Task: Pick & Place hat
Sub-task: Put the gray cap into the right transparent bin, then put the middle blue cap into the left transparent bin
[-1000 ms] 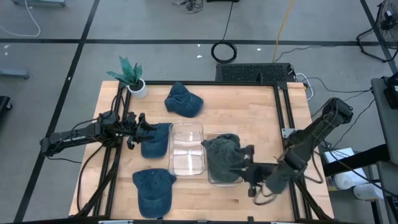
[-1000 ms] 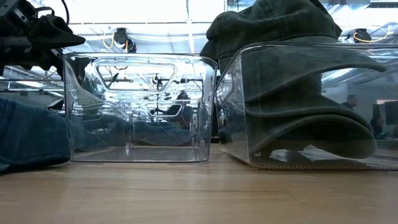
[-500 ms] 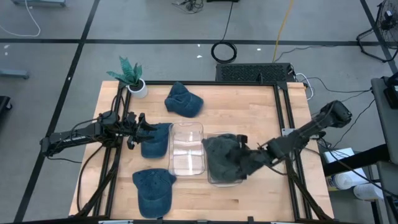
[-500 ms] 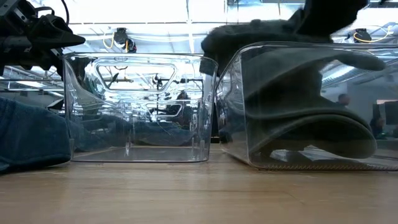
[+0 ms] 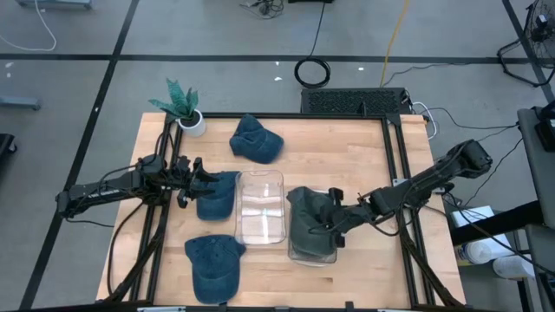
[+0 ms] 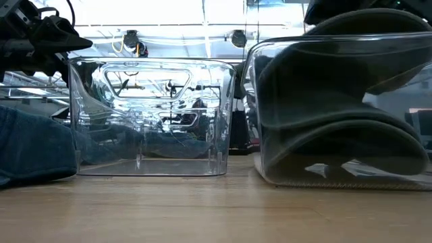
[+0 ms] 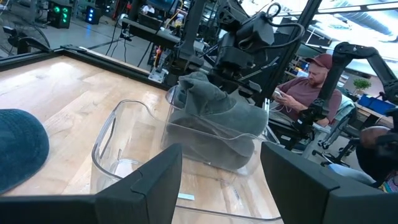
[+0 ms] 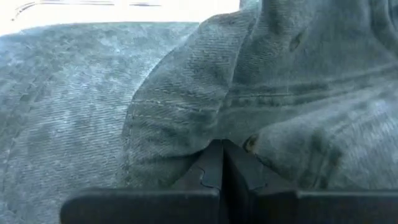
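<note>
A dark grey hat (image 5: 308,224) is stuffed into the right of two clear bins (image 5: 323,256), its brim against the bin's floor (image 6: 341,145). My right gripper (image 5: 333,222) is shut and rests on the hat's top, its fingers closed together in the right wrist view (image 8: 222,167). My left gripper (image 5: 201,179) waits open at the table's left, level, just above a blue hat (image 5: 218,196) lying flat on the table. In the left wrist view its fingers (image 7: 163,180) frame the empty clear bin (image 7: 124,155). My right gripper presses its shut fingertips (image 8: 211,163) onto the crown of the dark grey hat (image 8: 186,118). It comes slanting down from the table's right side. The cloth creases around the tips, and the hat sits squashed inside the bin, partly above its rim.
The empty clear bin (image 5: 260,206) stands beside the filled one. Two more blue hats lie on the table, one far (image 5: 256,140) and one near (image 5: 213,265). A potted plant (image 5: 185,108) stands at the far left corner. A seated person (image 7: 311,87) is beyond the table.
My right gripper has moved a little toward the table's far side, and down onto the dark hat, tipping downward. The hat's crown, which stood above the bin's rim, is pushed partly down into the bin, and the bin has shifted a little.
</note>
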### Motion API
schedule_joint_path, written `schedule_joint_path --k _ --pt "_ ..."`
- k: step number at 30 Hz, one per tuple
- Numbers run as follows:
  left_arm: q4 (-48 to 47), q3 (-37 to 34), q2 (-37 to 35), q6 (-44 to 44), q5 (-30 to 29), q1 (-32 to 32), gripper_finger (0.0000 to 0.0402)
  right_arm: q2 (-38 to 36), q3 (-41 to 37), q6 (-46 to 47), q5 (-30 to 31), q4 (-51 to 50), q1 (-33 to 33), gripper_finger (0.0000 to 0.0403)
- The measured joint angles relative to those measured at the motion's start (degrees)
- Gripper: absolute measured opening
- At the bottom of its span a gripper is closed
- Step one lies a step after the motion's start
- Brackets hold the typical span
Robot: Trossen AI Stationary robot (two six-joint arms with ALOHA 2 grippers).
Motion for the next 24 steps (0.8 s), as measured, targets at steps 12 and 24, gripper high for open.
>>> schedule_joint_path --k 12,24 --pt "0.00 0.00 0.00 0.01 0.00 0.00 0.0228 -6.42 0.52 -9.13 -0.56 9.27 1.85 0.0000" --pt "0.00 0.00 -0.02 0.02 0.00 0.00 0.0228 -14.26 0.38 -19.94 -0.72 15.92 6.39 0.0000"
